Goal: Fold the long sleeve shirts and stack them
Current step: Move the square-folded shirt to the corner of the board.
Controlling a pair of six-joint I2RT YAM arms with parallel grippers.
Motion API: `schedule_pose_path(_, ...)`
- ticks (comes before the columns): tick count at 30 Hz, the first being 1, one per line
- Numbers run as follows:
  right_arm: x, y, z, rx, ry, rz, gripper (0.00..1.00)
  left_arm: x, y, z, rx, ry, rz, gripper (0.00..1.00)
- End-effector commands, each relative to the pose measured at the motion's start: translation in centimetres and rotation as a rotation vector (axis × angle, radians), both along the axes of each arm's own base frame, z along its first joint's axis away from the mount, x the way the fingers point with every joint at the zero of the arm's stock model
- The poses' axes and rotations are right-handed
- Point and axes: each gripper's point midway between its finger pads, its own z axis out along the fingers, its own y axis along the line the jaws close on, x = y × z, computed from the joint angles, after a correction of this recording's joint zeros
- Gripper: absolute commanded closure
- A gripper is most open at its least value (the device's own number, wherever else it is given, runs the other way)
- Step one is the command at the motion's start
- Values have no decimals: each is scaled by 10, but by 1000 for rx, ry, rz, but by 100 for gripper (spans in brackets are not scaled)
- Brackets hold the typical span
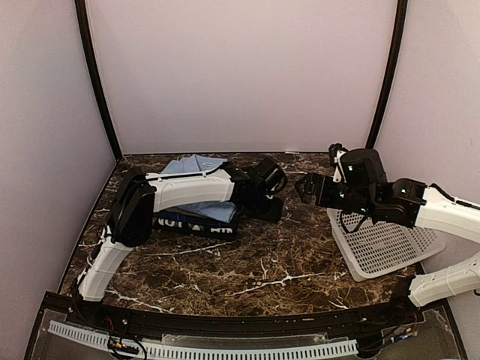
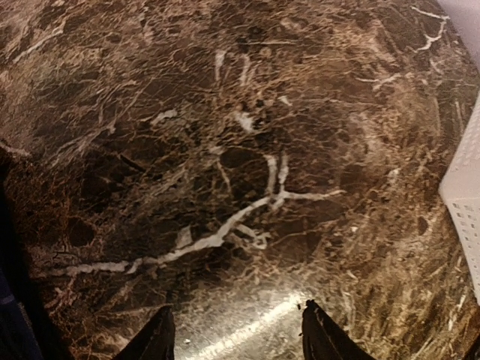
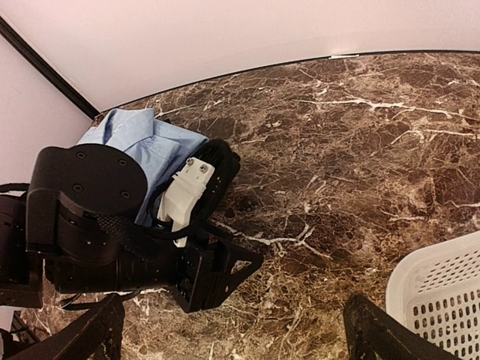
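Shirts (image 1: 214,211) folded flat, veined marble table (image 1: 247,262), lattice basket (image 1: 390,247)

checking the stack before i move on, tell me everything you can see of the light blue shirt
The light blue shirt looks like soft, thin cloth, folded into a slightly rumpled bundle near the back left of the marble table. It lies on top of the dark navy shirt with white lettering. The left arm crosses over its middle, hiding part of it.
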Motion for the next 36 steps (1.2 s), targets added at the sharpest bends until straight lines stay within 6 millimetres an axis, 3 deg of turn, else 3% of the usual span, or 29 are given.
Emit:
schedule_pose_path(1, 1, -8, -5, -11, 4, -28, 1, 12, 14, -6, 69, -26, 43, 44)
schedule_pose_path(6, 0, -5, -9, -7, 13, -17, 1, 26, 30, -20, 112, -34, 88, 44)
schedule_pose_path(18, 2, -1, -18, -16, 26, -9, 1, 51, 98, -51, 236, -9, 196, 44)
schedule_pose_path(36, 7, 14, -33, -36, 60, 27, 1, 112, 256, -60, 305, 20, 379, 45)
